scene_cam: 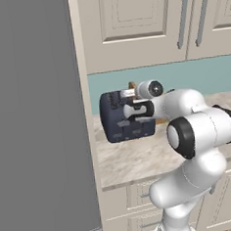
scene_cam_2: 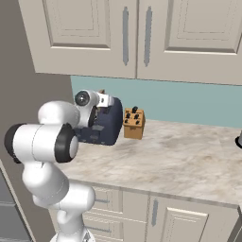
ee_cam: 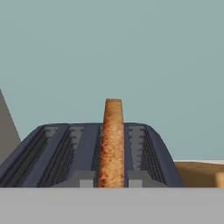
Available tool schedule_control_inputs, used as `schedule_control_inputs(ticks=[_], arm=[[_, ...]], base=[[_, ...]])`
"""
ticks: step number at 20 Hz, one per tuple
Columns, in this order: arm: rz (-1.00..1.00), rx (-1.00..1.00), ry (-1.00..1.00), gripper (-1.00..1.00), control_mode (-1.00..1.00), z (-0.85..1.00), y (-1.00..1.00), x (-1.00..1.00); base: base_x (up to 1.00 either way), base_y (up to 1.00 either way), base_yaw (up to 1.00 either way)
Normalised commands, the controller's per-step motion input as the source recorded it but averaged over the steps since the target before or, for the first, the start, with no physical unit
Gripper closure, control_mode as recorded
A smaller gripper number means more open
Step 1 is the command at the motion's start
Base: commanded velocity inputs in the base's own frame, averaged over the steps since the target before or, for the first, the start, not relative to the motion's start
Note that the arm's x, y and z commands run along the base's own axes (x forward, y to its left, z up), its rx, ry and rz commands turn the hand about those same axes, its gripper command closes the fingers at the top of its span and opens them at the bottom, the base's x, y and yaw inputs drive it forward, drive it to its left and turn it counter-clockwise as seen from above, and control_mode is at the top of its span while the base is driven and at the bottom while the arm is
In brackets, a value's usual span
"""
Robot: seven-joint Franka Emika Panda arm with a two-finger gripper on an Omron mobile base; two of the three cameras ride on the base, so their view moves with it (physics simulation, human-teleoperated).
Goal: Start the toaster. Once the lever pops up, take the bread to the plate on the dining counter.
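The dark navy toaster (scene_cam: 118, 118) (scene_cam_2: 108, 126) stands at the left end of a marbled counter, against the teal wall. In the hand view I look along its slotted top (ee_cam: 61, 151). The golden-brown bread (ee_cam: 113, 140) stands edge-on in a middle slot, sticking well above it. My gripper (scene_cam: 129, 111) (scene_cam_2: 96, 119) (ee_cam: 110, 183) is at the toaster's top, closed on the bread, with a grey fingertip (ee_cam: 86, 183) on each side of it. The plate and the dining counter are out of view.
A brown knife block (scene_cam_2: 133, 124) (scene_cam: 132, 85) stands just right of the toaster. A tall grey panel (scene_cam: 39, 118) walls off the left. Cream upper cabinets (scene_cam_2: 137, 33) hang overhead. The marbled counter (scene_cam_2: 179, 156) stretches right to a dark object at the frame's edge (scene_cam_2: 239, 139).
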Motion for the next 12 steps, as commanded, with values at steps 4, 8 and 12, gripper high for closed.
schedule_control_inputs(ticks=[4,8,12], arm=[[0.00,0.00,0.00,1.00,-1.00,0.40,0.00,-0.28],[0.00,0.00,0.00,1.00,-1.00,0.42,0.00,-0.35],[0.00,0.00,0.00,1.00,-1.00,0.28,0.00,-0.50]], base=[[0.00,0.00,0.00],[0.00,0.00,0.00],[0.00,0.00,0.00]])
